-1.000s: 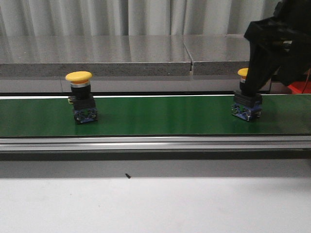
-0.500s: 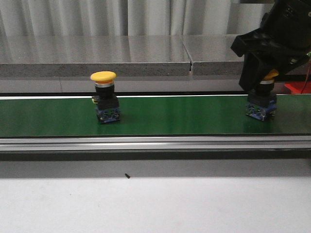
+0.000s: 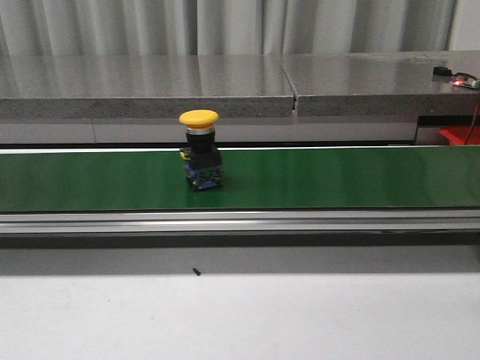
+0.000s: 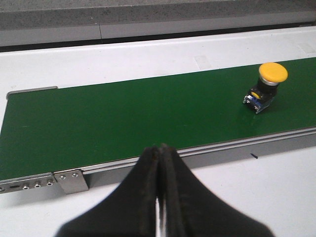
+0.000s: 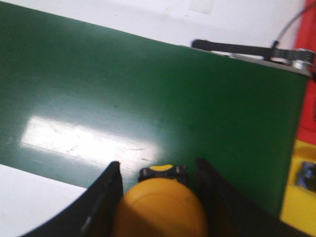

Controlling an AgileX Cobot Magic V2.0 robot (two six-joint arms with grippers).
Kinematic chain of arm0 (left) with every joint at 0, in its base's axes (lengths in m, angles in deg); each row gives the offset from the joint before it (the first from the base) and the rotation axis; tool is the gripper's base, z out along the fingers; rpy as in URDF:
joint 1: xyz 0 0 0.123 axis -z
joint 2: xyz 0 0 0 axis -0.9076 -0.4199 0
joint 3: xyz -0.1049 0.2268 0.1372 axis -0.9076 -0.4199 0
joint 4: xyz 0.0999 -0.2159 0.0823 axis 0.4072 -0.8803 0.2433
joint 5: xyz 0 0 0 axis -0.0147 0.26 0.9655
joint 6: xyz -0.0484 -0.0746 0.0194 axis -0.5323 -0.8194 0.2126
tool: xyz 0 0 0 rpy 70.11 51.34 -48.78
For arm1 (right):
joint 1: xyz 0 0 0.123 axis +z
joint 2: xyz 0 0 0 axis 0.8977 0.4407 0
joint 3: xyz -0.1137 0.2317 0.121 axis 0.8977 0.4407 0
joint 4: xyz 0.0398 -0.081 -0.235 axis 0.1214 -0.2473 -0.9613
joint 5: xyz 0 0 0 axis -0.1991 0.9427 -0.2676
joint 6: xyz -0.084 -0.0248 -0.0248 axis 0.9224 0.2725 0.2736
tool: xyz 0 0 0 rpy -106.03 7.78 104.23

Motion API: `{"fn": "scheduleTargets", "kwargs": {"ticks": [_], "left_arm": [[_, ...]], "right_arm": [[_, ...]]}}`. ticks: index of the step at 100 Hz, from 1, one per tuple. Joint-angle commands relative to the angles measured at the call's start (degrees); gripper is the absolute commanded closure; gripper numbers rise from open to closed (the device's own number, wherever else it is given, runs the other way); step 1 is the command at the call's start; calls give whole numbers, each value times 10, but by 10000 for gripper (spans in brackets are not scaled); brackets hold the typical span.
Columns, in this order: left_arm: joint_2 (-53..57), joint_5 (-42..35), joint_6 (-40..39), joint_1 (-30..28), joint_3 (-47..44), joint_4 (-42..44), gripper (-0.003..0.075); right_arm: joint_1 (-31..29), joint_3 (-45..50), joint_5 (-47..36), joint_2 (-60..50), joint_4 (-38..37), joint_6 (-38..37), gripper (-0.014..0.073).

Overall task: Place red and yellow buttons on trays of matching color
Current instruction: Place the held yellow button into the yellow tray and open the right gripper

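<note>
With the right gripper (image 5: 157,197) clamped on a yellow button (image 5: 160,210) and lifted off the belt's right end, it has left the front view. Left gripper (image 4: 159,197) idle, fingers pressed together, empty. Second yellow button (image 3: 200,159) has travelled to mid-belt (image 3: 337,176), upright; next pick. Carried button awaits its yellow tray (image 5: 298,197).

We found no readable text, label, brand, number or sign anywhere in these views, not even on the yellow button (image 3: 199,147).
</note>
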State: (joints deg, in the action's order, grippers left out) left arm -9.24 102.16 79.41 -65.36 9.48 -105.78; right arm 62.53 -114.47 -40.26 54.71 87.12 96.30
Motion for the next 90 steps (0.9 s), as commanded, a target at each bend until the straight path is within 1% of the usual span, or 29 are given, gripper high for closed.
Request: {"fn": "scheduleTargets", "kwargs": {"ticks": [1,23,37,44,61,90], "left_arm": [[-1,-36,-6,3,14,-15,741],[-1,-36,-6,3,14,-15,741],[-1,-36,-6,3,14,-15,741],[-1,-36,-6,3,14,-15,741],[-1,-36,-6,3,14,-15,741],[-1,-36,-6,3,14,-15,741]], "right_arm": [[-44,0,-17,-45,6,0,541],[-186,36,-27,-92,8,-7,541],[-242,58,-52,-93,9,-19,541],[-255,76,-79,-92,15,-19,541],[-259,107,-141,-57,37,-19,541],[-260,111,-185,44,62,-19,541]]}}
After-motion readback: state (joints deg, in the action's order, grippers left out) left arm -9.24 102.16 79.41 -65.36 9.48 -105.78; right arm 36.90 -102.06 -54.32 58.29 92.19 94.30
